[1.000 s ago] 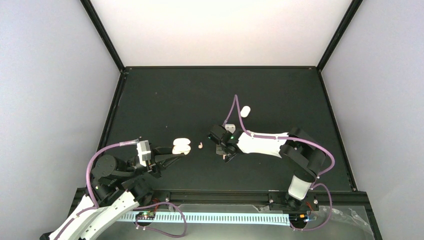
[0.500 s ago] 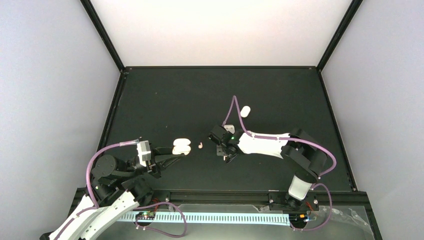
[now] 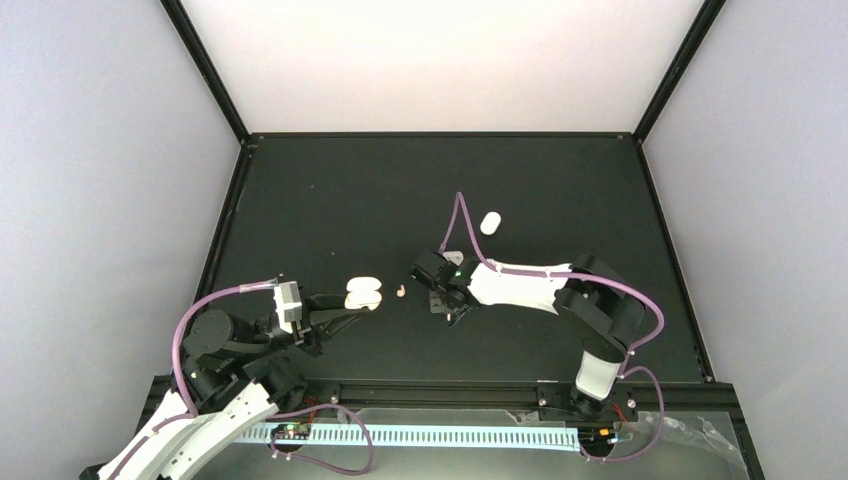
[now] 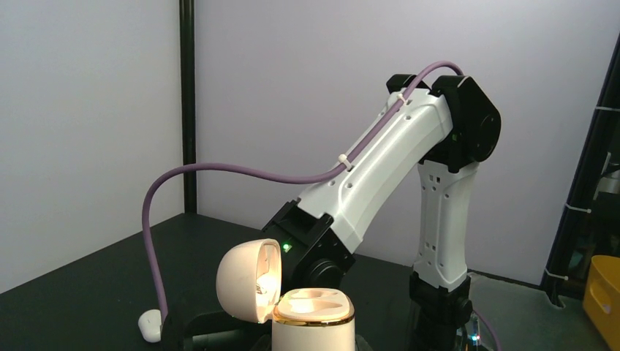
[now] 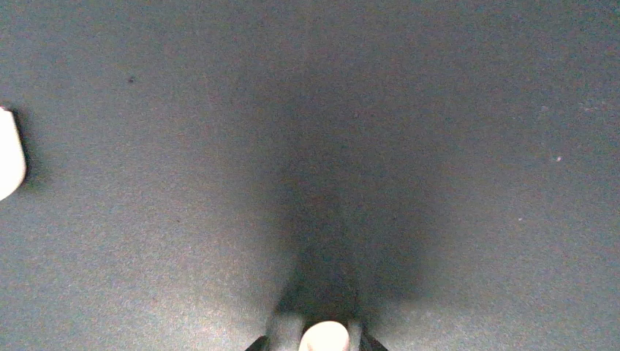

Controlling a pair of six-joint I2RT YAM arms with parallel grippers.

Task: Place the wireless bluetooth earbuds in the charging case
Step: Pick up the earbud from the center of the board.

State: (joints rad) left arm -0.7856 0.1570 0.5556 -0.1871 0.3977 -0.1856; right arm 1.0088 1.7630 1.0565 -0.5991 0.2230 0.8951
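The cream charging case (image 3: 362,293) stands upright at the tip of my left gripper (image 3: 360,306), which is shut on its base. In the left wrist view its lid (image 4: 245,279) hangs open to the left over the gold-rimmed base (image 4: 313,322), whose two sockets show no buds. One earbud (image 3: 400,292) lies on the mat just right of the case. My right gripper (image 3: 452,312) points down at the mat further right. A second pale earbud (image 5: 325,338) sits between its fingertips (image 5: 286,330), close on both sides; I cannot make out whether it is pinched.
A plain white capsule (image 3: 489,223) lies behind the right arm and shows at the low left in the left wrist view (image 4: 150,325). A white object (image 5: 7,153) is cut off at the left edge of the right wrist view. Black frame rails border the dark mat (image 3: 330,200).
The right arm has shifted slightly to the left and back, its gripper nearer the case. The left arm and the case have not moved.
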